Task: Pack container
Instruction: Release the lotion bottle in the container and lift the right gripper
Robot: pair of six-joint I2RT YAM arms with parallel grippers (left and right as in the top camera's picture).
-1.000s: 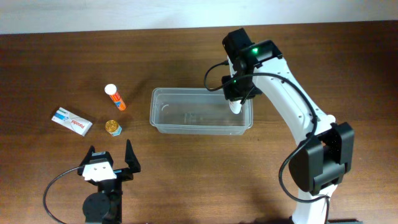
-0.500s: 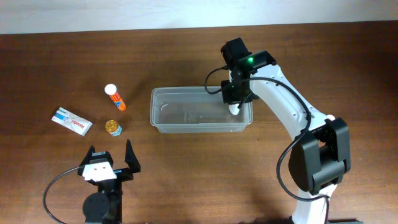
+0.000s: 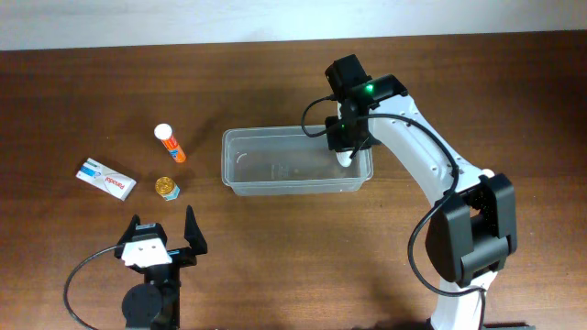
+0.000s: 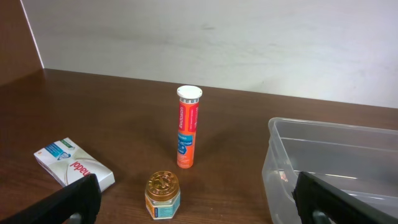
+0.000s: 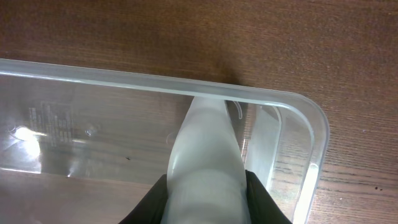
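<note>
Right pincer (image 3: 347, 151) pinched a white bottle (image 5: 205, 155) within the clear container's (image 3: 275, 190) right end; left pincer (image 3: 165, 228) was spread, well apart from both.

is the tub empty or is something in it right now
Not empty: a white object, gripped by the right gripper, is inside the container at its right end. The rest of it looks bare.

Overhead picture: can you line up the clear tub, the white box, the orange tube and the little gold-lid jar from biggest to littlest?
1. the container, by far the biggest
2. the white box
3. the orange tube, a bit smaller than the box
4. the gold-lid jar, the littlest
</note>
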